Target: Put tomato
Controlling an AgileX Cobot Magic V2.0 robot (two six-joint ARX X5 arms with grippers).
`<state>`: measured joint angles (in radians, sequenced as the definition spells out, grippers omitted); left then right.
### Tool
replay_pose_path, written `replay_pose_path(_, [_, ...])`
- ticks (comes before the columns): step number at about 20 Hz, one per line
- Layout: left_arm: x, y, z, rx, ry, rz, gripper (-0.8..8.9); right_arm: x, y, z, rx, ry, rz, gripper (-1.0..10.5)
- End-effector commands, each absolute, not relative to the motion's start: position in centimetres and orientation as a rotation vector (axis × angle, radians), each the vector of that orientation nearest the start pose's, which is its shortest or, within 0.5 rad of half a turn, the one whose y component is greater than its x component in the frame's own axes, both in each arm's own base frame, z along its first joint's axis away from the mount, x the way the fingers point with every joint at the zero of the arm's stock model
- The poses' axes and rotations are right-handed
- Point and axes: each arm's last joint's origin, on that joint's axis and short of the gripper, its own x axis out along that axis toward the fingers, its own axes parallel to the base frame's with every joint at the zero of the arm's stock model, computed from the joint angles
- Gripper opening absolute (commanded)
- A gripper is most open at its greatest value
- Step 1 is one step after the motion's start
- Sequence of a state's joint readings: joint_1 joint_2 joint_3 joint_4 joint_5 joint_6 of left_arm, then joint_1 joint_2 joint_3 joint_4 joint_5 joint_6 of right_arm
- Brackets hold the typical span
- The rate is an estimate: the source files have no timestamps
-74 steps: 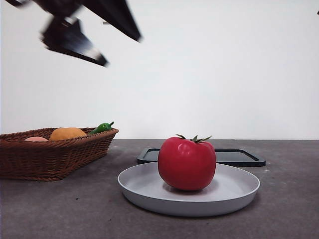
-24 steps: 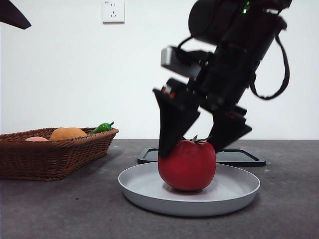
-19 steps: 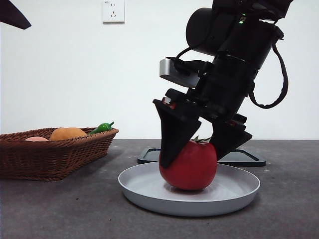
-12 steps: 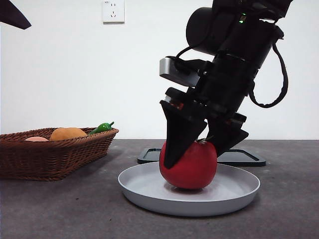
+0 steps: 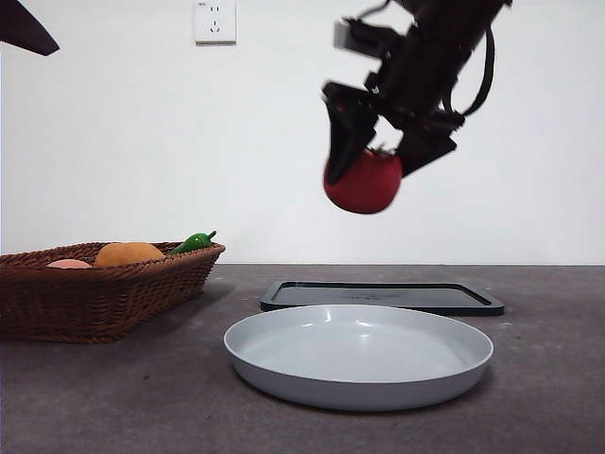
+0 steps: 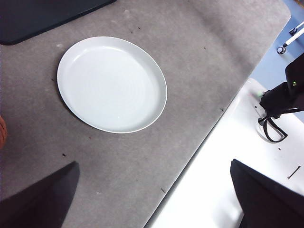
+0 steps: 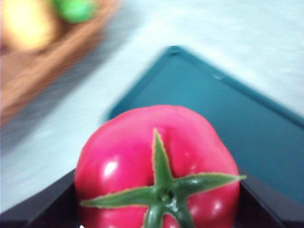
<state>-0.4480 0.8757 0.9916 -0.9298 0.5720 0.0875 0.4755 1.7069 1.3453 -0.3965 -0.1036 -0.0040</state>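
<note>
The glossy red tomato (image 5: 363, 182) with its green stem hangs high above the table, and my right gripper (image 5: 374, 156) is shut on it, one black jaw on each side. The right wrist view shows the tomato (image 7: 156, 166) close up between those jaws, over the dark tray (image 7: 228, 114). Below it, the grey plate (image 5: 359, 383) lies on the table with nothing in it; the left wrist view shows the same plate (image 6: 71, 66) from high above. My left gripper (image 6: 154, 199) is open and holds nothing, far from the tomato.
A wicker basket (image 5: 95, 298) at the left holds an orange fruit (image 5: 128, 253) and a small green pepper (image 5: 194, 242). A flat dark tray (image 5: 383, 296) lies behind the plate. The table's edge (image 6: 213, 128) runs near the plate in the left wrist view.
The right gripper, which had closed on the tomato in the plate, has lifted it well above the table. The plate is left bare.
</note>
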Motion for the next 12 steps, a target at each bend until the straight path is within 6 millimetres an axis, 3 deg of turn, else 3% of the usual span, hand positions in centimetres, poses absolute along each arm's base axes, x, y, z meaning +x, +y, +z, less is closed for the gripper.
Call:
replay_pose_path(1, [13.0, -8.1, 33.2, 0.032, 0.78, -1.01, 4.99, 36.1, 17.5, 25.5, -0.149, 0.769, 0.524, 1.6])
replay_pose_path(7, [13.0, -8.1, 33.2, 0.032, 0.781, -1.009, 4.99, 42.1, 17.4, 20.6, -0.136, 0.84, 0.467, 1.6])
replay_pose_path(12, [13.0, -8.1, 33.2, 0.032, 0.781, -1.009, 4.99, 43.4, 17.5, 18.1, -0.147, 0.876, 0.461, 1.6])
